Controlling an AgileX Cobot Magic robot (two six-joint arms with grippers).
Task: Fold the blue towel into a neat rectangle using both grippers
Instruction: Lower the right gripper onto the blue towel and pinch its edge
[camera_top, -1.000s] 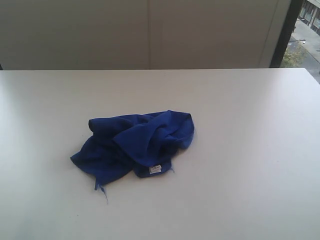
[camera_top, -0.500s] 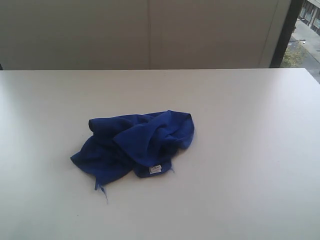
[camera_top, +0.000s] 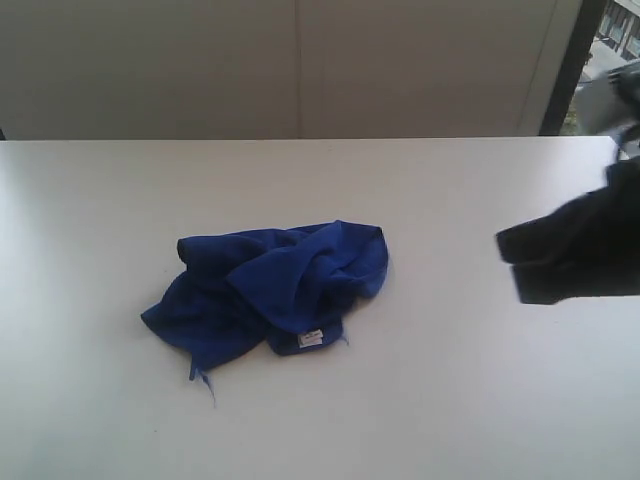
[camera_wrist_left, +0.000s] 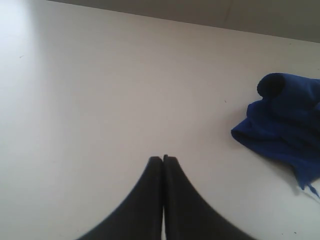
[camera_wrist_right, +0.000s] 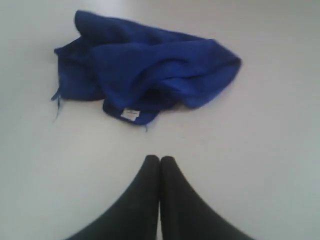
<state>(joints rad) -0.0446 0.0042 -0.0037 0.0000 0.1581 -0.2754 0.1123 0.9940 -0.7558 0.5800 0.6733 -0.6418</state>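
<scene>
The blue towel lies crumpled in a heap on the white table, left of centre, its small white label at the near hem. My right gripper reaches in from the right edge, blurred, well clear of the towel. In the right wrist view its black fingers are pressed together, shut and empty, with the towel ahead of them. The left gripper is shut and empty over bare table, and the towel lies off to one side. The left gripper is out of the exterior view.
A pale wall runs behind the table's far edge. A dark window frame stands at the back right. A loose thread trails from the towel's near left corner.
The right arm has come into the exterior view from the right edge; it was out of that view before. The towel has not moved.
</scene>
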